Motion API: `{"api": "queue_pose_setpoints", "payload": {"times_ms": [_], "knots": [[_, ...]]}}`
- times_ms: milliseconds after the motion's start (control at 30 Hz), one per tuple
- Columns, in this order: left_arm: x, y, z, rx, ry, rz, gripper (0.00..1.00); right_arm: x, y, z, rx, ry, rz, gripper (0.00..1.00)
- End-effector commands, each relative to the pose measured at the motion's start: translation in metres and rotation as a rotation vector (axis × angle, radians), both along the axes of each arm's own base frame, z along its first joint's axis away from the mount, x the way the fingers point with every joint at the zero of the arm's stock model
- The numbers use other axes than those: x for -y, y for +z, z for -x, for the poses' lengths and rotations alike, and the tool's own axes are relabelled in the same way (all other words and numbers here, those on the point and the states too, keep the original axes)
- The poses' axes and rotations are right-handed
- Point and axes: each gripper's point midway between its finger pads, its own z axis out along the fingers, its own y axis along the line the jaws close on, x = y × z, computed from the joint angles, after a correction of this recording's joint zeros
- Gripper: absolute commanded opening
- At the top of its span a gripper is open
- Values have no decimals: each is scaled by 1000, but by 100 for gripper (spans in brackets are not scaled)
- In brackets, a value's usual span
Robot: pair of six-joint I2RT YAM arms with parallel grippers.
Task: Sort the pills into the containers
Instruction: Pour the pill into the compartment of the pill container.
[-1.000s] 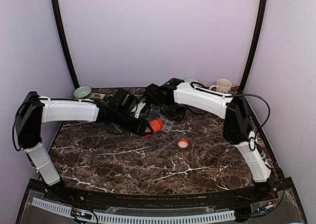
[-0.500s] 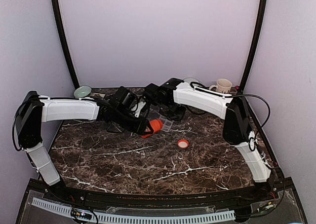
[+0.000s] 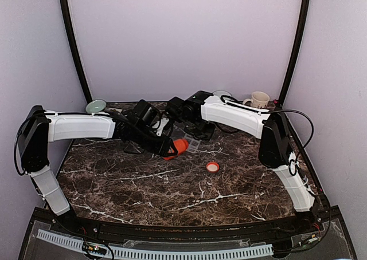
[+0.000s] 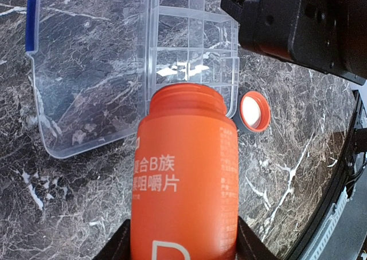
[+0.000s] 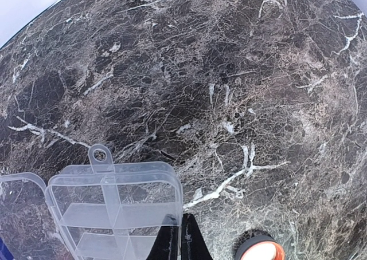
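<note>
My left gripper (image 4: 183,244) is shut on an uncapped orange bottle (image 4: 183,174), black fingers on both its sides. The bottle's open mouth points at the clear organiser box of containers (image 4: 192,48), whose lid (image 4: 86,71) lies flat open beside it. The compartments that show are empty, and no pills are in view. My right gripper (image 5: 182,237) is shut, pinching the box's (image 5: 114,214) near wall. From above, the bottle (image 3: 179,147) hangs over the box (image 3: 198,146) between both wrists.
The bottle's orange-lined cap (image 3: 213,166) lies upside down on the marble to the right of the box. At the back stand a green bowl (image 3: 96,106), a pale bowl (image 3: 221,93) and a mug (image 3: 259,99).
</note>
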Motion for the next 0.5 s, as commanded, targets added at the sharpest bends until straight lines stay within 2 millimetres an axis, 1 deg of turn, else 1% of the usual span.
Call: {"api": "queue_pose_setpoints", "payload": {"times_ms": [0, 33, 133, 200, 300, 467], "knots": [[-4, 0, 5, -15, -5, -34, 0, -6, 36, 0, 78, 17, -38, 0], [-5, -3, 3, -7, 4, -41, 0, -6, 36, -1, 78, 17, -37, 0], [-3, 1, 3, -14, 0, -26, 0, -7, 38, 0, 82, 19, -40, 0], [-5, -3, 1, -3, 6, -36, 0, -8, 38, 0, 83, 20, -44, 0], [-3, -3, 2, -12, 4, -30, 0, -8, 38, 0, 85, 21, -43, 0], [0, 8, -1, -2, 15, -9, 0, -8, 40, 0, 91, 22, -45, 0]]}}
